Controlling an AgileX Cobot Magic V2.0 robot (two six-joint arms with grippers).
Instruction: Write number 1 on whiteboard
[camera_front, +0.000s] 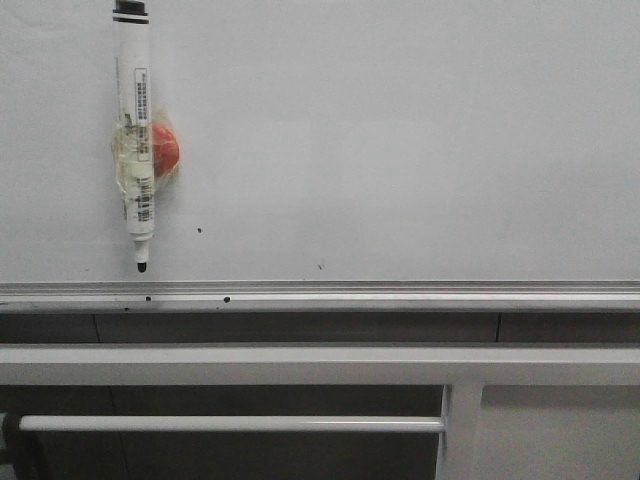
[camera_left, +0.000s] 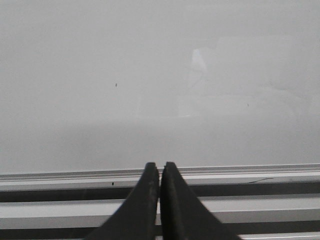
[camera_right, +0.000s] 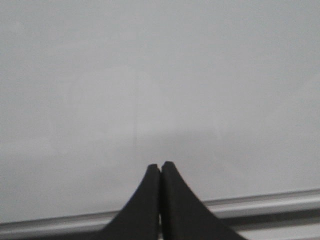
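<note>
The large pale grey-white glossy whiteboard (camera_front: 400, 140) carried no stroke, so the number 1 was unwritten and all the writing remained to be done; a white black-capped marker pen (camera_front: 135, 140) hung taped by a red magnet near its left edge, tip just above the silver rail (camera_front: 400, 292); the left pincer (camera_left: 160, 172) and right pincer (camera_right: 160, 172) were clenched, empty.
</note>
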